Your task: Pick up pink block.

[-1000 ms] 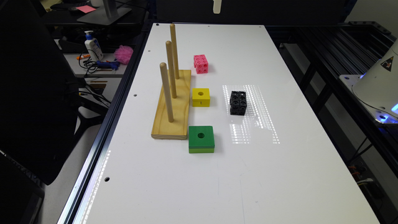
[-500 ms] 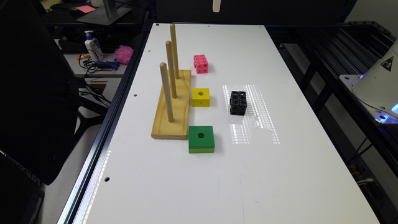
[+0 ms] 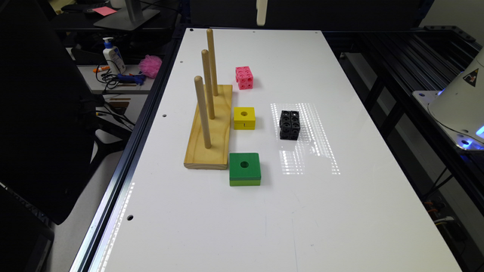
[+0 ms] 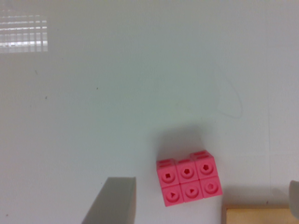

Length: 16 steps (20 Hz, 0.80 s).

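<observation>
- While the white worktop (image 3: 264, 226) carries everything, a wooden peg base (image 3: 210, 128) with three upright pegs stands farthest toward the exterior view's left.
- The pink block (image 3: 244, 78) sits flat on the worktop just beside the far end of the base, apart from it.
- A yellow block (image 3: 244, 118) with a round hole lies just beside the base's middle; a green block (image 3: 245, 169) with a hole lies near the base's near corner.
- A black cube (image 3: 290, 124) sits further toward the exterior view's right, well apart from the pink one.
- In the wrist view the end effector (image 4: 205, 205) is spread wide and released, one finger (image 4: 112, 200) to one side of the pink block (image 4: 188, 177), touching nothing.
</observation>
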Each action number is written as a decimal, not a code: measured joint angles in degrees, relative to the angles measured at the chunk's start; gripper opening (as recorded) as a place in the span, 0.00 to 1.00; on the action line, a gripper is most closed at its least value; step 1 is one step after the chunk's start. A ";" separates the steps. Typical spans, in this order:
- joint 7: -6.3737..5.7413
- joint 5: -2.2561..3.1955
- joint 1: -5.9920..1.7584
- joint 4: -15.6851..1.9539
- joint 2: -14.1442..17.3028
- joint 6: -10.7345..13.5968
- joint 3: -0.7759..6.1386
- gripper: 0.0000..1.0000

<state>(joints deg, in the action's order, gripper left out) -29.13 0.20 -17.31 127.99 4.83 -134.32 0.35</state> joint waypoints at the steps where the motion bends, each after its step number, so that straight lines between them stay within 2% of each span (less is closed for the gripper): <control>1: 0.00 0.00 0.00 -0.02 1.03 -1.09 0.00 1.00; 4: 0.00 0.00 0.00 -0.09 2.53 -2.71 0.00 1.00; 7: 0.00 0.00 0.00 0.00 2.82 -2.79 0.00 1.00; 11: 0.00 0.00 0.00 -0.03 5.46 -5.10 0.01 1.00; 16: 0.00 0.00 0.01 -0.03 6.35 -5.91 0.02 1.00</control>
<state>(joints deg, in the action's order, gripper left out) -29.12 0.20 -17.31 127.96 11.18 -140.23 0.37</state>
